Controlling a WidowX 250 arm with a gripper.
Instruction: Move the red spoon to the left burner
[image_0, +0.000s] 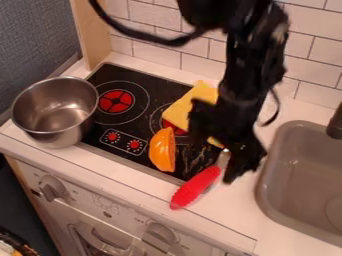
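Red-handled metal spoon (196, 187) crosses the black stove (117, 74) at its front right corner. Black gripper (214, 159) has jaws apart: straddle the handle squarely, then lift above the orange wedge (160, 151).

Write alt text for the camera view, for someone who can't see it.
A black robot gripper hangs beside a red-handled spoon at the front right of a toy stove. Yellow and orange toy pieces lie on the stovetop; a metal pot stands at its left edge, and a gray sink is at the right.
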